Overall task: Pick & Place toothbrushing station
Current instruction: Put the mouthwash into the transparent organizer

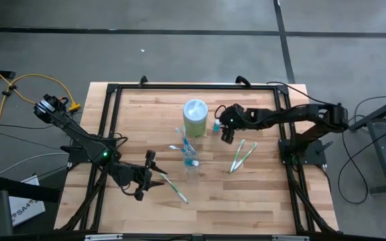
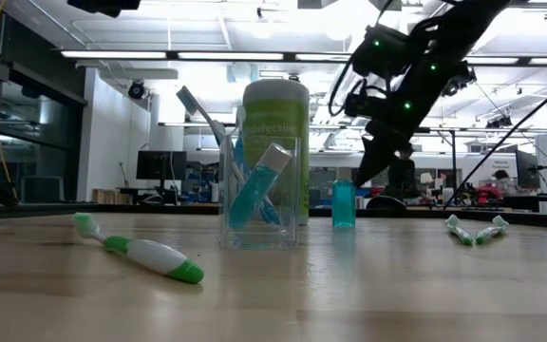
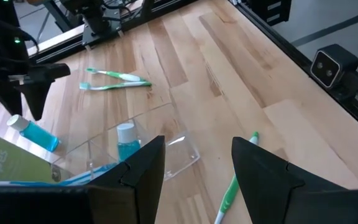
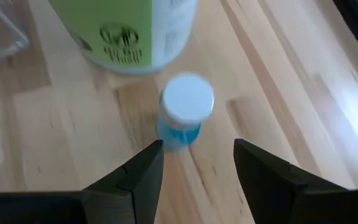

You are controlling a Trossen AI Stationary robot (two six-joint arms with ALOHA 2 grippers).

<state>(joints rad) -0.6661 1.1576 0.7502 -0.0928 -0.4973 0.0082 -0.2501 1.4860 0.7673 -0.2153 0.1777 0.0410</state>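
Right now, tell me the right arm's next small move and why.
Probably lower the right end effector straight down around the small blue bottle and close. Its fingers are open and sit above the white-capped bottle, which stands upright beside the green canister, apart from it, so a descent looks clear.

Count on the desk (image 1: pixel 260 201): one clear tumbler (image 2: pixel 260 195); one tall green-and-white wipes canister (image 1: pixel 195 118); one small blue bottle with a white cap (image 4: pixel 184 116), standing just beside the canister. Green-and-white toothbrushes lying loose: three total, one alone (image 1: pixel 173 187) near the left arm, and a pair (image 1: pixel 242 155) side by side on the right half. Inside the tumbler: at least two blue-and-white toothbrushes (image 1: pixel 184 141) sticking out, plus one blue tube with a white cap (image 3: pixel 128 142); exact count in there is hard to tell. Two arms, two fingers each.
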